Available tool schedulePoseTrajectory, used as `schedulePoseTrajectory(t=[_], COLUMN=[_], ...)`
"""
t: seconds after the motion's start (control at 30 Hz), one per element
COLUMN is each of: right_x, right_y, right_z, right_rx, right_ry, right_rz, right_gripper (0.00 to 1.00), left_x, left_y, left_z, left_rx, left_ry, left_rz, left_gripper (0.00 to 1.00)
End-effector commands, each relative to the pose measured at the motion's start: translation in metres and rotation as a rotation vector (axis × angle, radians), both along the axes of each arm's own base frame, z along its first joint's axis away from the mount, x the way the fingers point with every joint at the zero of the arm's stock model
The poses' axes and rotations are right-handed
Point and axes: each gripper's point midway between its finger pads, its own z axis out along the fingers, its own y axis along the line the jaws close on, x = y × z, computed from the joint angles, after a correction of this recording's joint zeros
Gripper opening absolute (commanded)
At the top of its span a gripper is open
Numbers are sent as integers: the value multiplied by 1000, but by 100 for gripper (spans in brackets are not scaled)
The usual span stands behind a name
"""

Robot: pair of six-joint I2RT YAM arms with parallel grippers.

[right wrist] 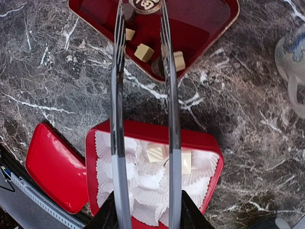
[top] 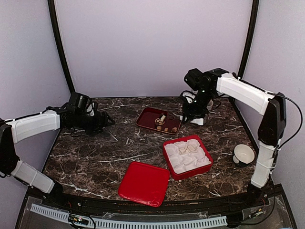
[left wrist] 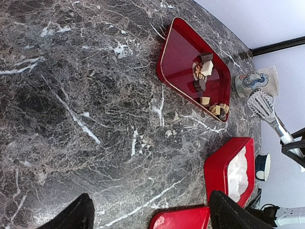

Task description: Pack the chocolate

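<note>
Tongs [right wrist: 117, 124] pinched in right gripper [right wrist: 145, 214] hang over tray [right wrist: 214, 28], chocolate [right wrist: 144, 52] lying between their close-set arms near the tips; left gripper [left wrist: 150, 212] gapes wide, well apart.

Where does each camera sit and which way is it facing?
Top external: high behind the bases, looking down on the marble table; both arms show.
Left wrist: from the table's left, facing across to the tray of chocolate; open left gripper at bottom.
Right wrist: looking down along tongs in the right gripper, over the red box.
Shared: all see tray and red box.
</note>
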Motion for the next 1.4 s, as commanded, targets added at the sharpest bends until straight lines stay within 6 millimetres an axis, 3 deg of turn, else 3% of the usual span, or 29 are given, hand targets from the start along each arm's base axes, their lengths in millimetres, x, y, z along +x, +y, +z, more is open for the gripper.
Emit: schedulePoseTrajectory(t=[0.0, 0.17, 0.53, 1.0, 1.37], right_x=[22, 35, 42, 75, 84], right_y=[10, 6, 7, 28, 45], right_z=[8, -6, -40, -43, -58], right_rx=[6, 35, 55, 71, 56], right_ry=[-12, -18, -31, -66, -58], right_rz=[68, 5, -91, -102, -118], right_gripper=[35, 36, 41, 44, 46], left_x=[6, 15, 25, 26, 25], left_y=[-3, 0, 1, 4, 5], left_z=[7, 8, -2, -3, -7], left_rx=[20, 58, 53, 64, 73], left_ry=[17, 17, 27, 15, 22], left_rz=[-35, -33, 13, 28, 19], left_gripper=[85, 85, 85, 85, 86])
